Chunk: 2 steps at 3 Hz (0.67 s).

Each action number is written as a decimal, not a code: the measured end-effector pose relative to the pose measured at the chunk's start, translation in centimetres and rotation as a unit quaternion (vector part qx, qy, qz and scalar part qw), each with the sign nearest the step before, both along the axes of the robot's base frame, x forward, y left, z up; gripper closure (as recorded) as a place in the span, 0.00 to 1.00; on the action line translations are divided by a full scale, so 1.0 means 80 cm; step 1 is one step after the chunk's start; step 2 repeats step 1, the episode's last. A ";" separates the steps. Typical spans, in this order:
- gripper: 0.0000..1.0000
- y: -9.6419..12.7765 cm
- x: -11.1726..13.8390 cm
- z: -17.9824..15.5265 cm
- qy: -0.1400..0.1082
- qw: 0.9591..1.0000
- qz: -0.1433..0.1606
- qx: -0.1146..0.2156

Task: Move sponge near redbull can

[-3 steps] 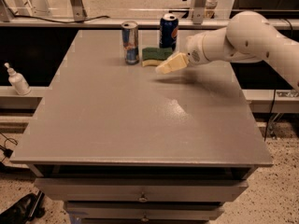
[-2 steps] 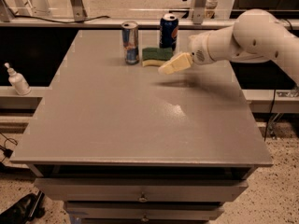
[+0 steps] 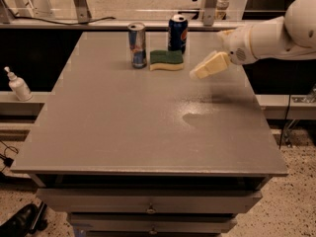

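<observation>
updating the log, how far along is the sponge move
Looks done: the flat green-topped yellow sponge lies on the grey table close beside the slim silver-blue redbull can, on its right. In hand: nothing seen; the cream pincer hovers apart, right of the sponge. Left: probably only retracting the arm.

A wide grey table fills the room's middle, with two shallow drawers under its front edge and a soft patch of reflected light right of its centre. Below it lies a speckled floor, and to its left a pale ledge carries a white pump bottle. Behind the table stand slanted metal frame legs with a dark cable, and the gripper hovers over the table's right rear part.
</observation>
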State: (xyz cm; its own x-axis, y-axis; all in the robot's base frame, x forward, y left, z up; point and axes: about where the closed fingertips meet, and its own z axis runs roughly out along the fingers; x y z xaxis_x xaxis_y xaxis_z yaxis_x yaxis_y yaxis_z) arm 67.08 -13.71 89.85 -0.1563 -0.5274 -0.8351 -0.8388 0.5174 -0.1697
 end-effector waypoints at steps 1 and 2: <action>0.00 -0.031 -0.034 0.010 0.013 1.000 0.002 -0.016; 0.00 -0.031 -0.034 0.010 0.013 1.000 0.002 -0.016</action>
